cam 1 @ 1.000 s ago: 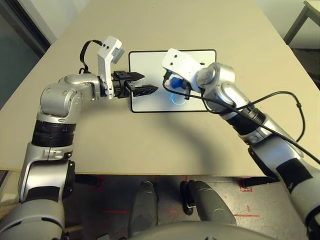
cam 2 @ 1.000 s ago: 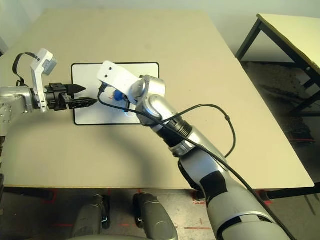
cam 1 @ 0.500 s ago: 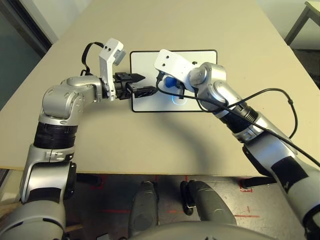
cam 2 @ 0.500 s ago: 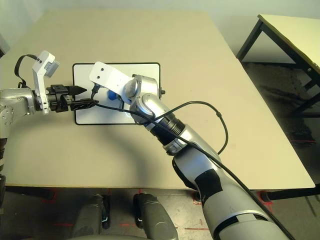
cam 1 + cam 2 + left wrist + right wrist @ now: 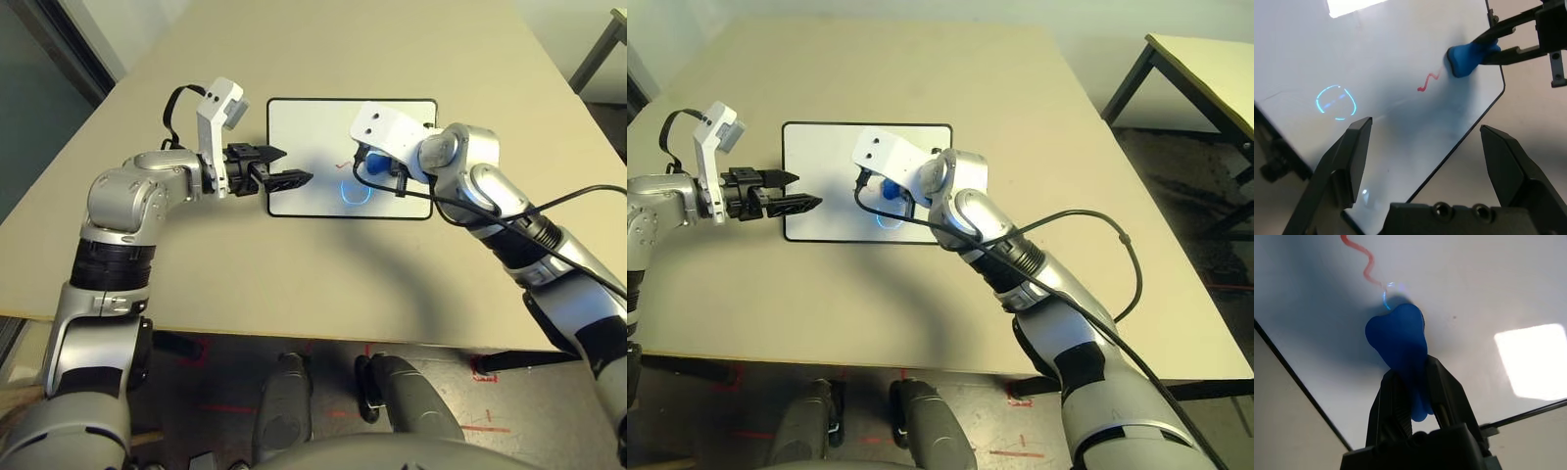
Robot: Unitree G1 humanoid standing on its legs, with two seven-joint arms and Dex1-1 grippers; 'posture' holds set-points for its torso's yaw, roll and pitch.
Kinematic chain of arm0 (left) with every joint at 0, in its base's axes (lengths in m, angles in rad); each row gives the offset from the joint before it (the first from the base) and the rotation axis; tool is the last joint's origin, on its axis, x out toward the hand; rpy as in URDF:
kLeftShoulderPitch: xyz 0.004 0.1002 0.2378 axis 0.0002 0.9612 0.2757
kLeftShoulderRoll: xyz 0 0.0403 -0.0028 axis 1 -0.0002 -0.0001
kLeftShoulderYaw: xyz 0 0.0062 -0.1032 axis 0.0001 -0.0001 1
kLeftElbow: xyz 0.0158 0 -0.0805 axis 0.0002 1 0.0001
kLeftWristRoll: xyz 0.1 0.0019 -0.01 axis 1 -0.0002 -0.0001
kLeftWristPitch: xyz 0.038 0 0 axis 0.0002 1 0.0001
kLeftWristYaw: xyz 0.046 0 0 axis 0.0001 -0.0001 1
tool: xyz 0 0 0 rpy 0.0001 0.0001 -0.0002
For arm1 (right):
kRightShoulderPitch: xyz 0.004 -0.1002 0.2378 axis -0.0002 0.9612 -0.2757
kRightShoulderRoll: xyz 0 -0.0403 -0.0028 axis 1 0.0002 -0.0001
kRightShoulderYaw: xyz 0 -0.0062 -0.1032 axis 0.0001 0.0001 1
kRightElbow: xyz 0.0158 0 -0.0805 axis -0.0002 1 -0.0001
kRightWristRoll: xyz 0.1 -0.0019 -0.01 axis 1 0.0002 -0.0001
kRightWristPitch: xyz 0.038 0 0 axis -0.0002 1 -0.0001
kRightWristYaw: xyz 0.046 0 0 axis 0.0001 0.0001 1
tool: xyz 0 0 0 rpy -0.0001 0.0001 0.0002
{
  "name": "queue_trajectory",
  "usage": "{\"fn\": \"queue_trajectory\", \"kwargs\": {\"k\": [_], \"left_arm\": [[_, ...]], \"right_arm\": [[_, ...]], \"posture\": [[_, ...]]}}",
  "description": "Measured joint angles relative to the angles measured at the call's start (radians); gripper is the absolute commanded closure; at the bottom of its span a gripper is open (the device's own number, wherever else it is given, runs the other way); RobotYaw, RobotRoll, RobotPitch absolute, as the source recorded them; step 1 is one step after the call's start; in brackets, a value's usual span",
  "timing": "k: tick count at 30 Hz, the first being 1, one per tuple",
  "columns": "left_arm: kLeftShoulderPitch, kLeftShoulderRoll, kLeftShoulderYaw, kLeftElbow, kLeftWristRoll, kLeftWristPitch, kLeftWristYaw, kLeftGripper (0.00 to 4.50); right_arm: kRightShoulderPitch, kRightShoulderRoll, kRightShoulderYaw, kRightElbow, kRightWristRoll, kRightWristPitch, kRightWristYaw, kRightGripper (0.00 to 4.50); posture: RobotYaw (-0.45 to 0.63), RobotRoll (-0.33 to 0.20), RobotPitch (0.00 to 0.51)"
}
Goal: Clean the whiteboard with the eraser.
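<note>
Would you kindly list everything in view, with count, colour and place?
table: one, beige, under everything
whiteboard: one, white with black frame, flat on the table's far middle
squiggle: one, red, on the whiteboard beside the eraser
ring: one, bluish, on the whiteboard's near part
eraser: one, blue, on the whiteboard, clamped in the right gripper
second table: one, beige with dark legs, far right
left gripper: black, open, over the whiteboard's left edge
right gripper: black, shut on the eraser

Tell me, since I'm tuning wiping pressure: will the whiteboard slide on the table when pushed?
Probably yes. The whiteboard looks thin and lies flat on the smooth table, so it seems light. The left hand hovers open at its edge without pinning it, while the right hand presses the eraser on it.
</note>
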Motion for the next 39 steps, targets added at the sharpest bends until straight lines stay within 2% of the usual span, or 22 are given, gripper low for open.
{"fn": "queue_trajectory", "kwargs": {"k": [8,14,18,23,32,35,39], "left_arm": [[0.000,-0.002,0.000,-0.005,-0.001,0.002,-0.001,0.00],[0.010,-0.001,0.002,-0.017,-0.004,0.019,0.004,0.00],[0.014,0.006,0.004,-0.037,-0.005,0.029,0.005,0.00],[0.022,0.006,0.005,-0.045,-0.006,0.033,0.010,0.00],[0.020,-0.007,0.003,-0.028,-0.004,0.025,0.010,0.00],[0.013,-0.010,-0.001,-0.017,-0.002,0.020,0.003,0.00],[0.001,-0.012,-0.002,-0.004,0.000,0.011,-0.001,0.00]], "right_arm": [[-0.036,0.111,0.027,0.035,0.005,0.032,-0.010,3.90],[-0.058,0.181,0.025,0.115,0.021,-0.032,-0.066,3.90],[-0.070,0.190,0.019,0.163,0.034,-0.082,-0.087,3.90],[-0.052,0.152,0.011,0.163,0.045,-0.127,-0.104,3.90],[0.054,-0.080,-0.043,0.043,0.048,-0.147,-0.081,3.90],[0.055,-0.076,-0.048,0.042,0.038,-0.110,-0.068,3.90],[-0.004,-0.004,-0.015,0.052,0.013,-0.005,-0.032,3.90]], "posture": [[-0.05,0.000,0.172],[-0.03,0.000,0.180],[-0.04,0.000,0.180],[-0.06,0.000,0.176],[-0.08,0.000,0.171],[-0.08,0.000,0.171],[-0.08,0.000,0.170]]}}
